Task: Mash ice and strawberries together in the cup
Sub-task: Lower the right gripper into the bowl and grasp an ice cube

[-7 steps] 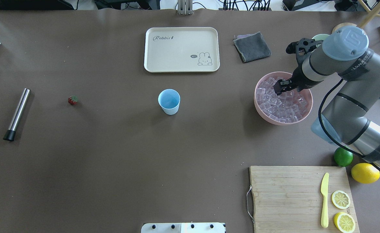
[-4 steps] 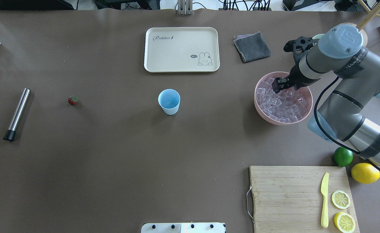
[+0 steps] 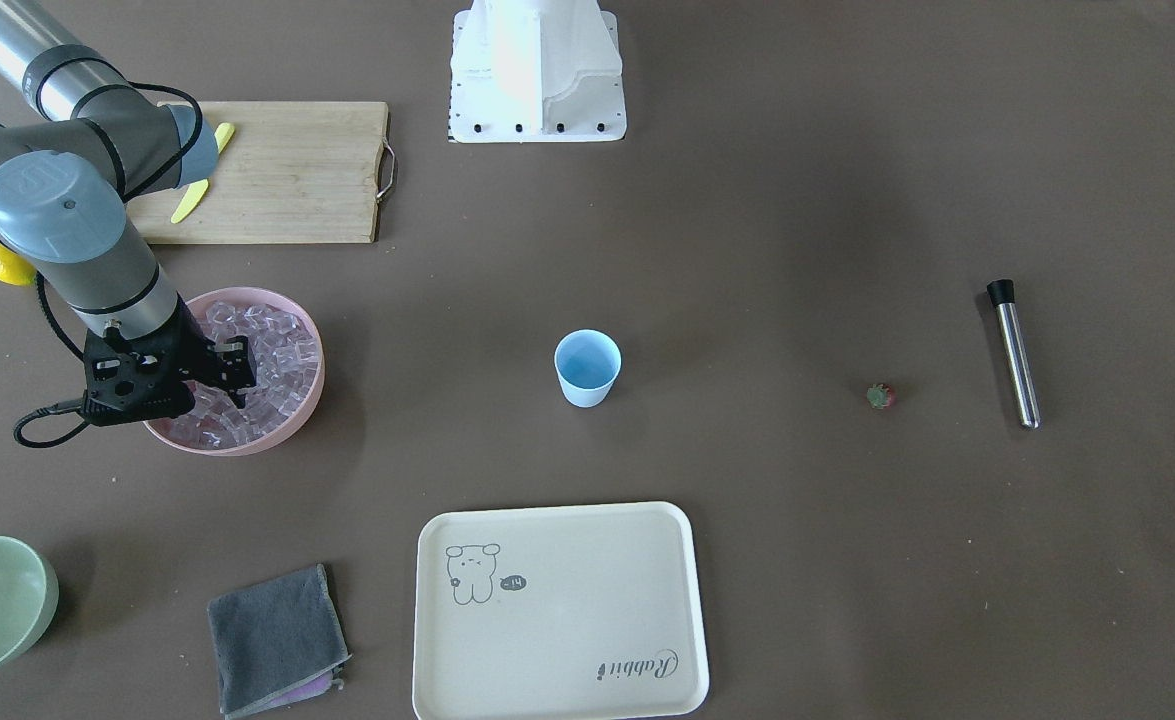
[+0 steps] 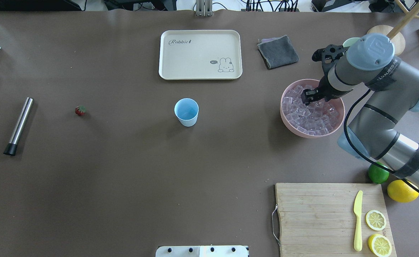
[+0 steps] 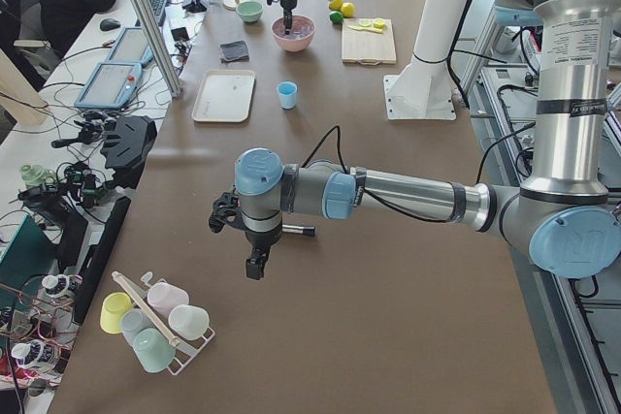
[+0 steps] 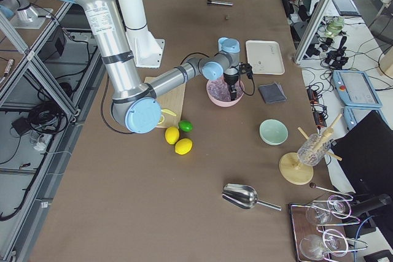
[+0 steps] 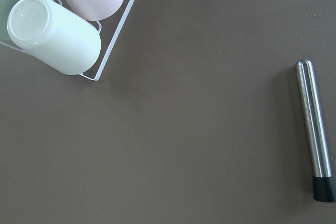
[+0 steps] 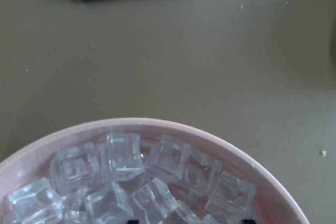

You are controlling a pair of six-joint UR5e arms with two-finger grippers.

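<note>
The light-blue cup (image 4: 186, 111) stands upright and looks empty in mid-table; it also shows in the front view (image 3: 587, 368). The ice (image 4: 311, 116) fills the pink bowl (image 4: 311, 135). My right gripper (image 4: 307, 97) reaches down into the ice at the bowl's middle, a little toward its far side. In the right wrist view two dark fingertips show far apart at the bottom edge, over the ice (image 8: 126, 177), so it is open. The strawberry (image 4: 80, 110) lies alone at the left. My left gripper (image 5: 254, 267) hangs over the table's left end; I cannot tell if it is open.
A steel muddler (image 4: 18, 126) lies left of the strawberry. A cream tray (image 4: 200, 53) and grey cloth (image 4: 277, 51) lie at the far side. A cutting board (image 4: 320, 214) with knife and lemon slices, a lime (image 4: 378, 172) and a lemon (image 4: 402, 190) are near right. A cup rack (image 7: 63, 30) stands at the left end.
The right arm's wrist and elbow have shifted a little to the left. The gripper has stayed low in the ice bowl, moving only slightly. Nothing else has moved.
</note>
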